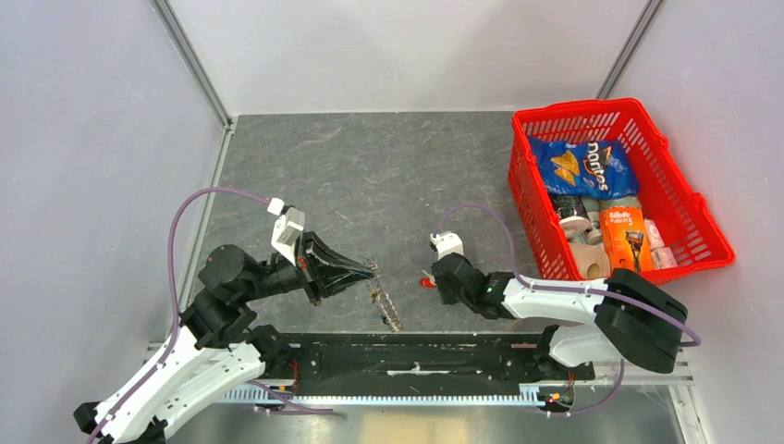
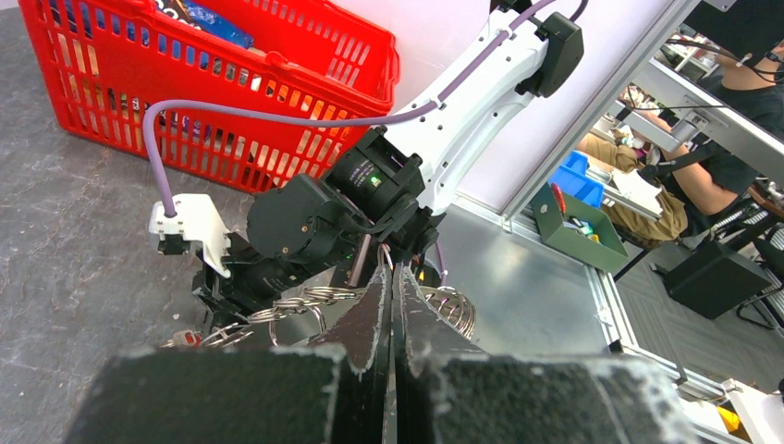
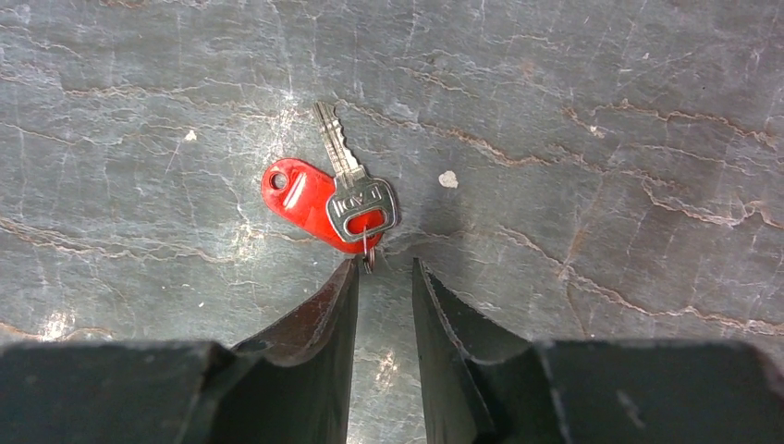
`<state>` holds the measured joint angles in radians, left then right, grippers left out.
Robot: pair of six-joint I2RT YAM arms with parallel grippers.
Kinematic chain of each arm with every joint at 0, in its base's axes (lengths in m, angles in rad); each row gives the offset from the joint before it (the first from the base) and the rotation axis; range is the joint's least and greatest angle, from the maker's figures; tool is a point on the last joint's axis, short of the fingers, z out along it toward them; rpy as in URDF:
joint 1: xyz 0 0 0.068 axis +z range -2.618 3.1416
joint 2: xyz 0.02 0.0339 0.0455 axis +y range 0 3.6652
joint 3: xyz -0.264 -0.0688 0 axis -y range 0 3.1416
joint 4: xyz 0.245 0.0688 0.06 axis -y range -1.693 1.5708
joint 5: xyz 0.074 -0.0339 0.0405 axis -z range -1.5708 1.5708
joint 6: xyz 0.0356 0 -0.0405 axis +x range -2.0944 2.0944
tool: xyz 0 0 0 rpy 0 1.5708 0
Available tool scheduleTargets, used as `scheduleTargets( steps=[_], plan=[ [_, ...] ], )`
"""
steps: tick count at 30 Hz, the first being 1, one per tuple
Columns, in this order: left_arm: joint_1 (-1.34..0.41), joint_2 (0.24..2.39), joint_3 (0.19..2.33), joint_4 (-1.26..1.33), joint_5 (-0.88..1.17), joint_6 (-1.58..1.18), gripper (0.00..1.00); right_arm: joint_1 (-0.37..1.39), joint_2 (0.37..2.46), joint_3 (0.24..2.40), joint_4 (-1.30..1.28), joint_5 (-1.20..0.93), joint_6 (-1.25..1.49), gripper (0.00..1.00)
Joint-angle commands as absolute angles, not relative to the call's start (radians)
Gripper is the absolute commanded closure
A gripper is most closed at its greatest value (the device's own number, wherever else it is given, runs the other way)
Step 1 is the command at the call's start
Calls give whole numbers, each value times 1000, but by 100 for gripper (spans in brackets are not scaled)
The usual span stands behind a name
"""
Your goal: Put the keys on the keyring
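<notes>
A small silver key with a red plastic tag [image 3: 319, 199] lies flat on the grey table, just ahead of my right gripper [image 3: 384, 266]. The jaws are a little apart, and the key's tiny wire loop touches the left fingertip [image 3: 349, 270]. From above, the red tag [image 1: 425, 281] shows at the right gripper's [image 1: 433, 277] tip. My left gripper [image 2: 390, 268] is shut on a chain of linked silver wire rings [image 2: 277, 310]. The chain [image 1: 386, 303] hangs from the left gripper [image 1: 368, 269], clear of the table. No large flat jagged-rimmed keyring is in view.
A red plastic basket [image 1: 592, 107] holding a Doritos bag, a razor pack and other goods stands at the back right; it also shows in the left wrist view [image 2: 231, 139]. A black rail [image 1: 416, 356] runs along the near edge between the arm bases.
</notes>
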<state>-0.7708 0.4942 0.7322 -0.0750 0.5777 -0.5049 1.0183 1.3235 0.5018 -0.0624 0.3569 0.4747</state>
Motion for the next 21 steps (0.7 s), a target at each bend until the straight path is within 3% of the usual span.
scheduleTargets(
  steps=[1, 15, 21],
  plan=[
    [-773, 485, 742, -41, 566, -468, 98, 1025, 1331, 506, -25, 388, 468, 65],
    [-773, 491, 745, -50, 565, -461, 98, 1034, 1353, 514, 32, 387, 434, 79],
    [-773, 491, 745, -52, 565, -460, 98, 1035, 1342, 517, 22, 397, 418, 100]
  ],
)
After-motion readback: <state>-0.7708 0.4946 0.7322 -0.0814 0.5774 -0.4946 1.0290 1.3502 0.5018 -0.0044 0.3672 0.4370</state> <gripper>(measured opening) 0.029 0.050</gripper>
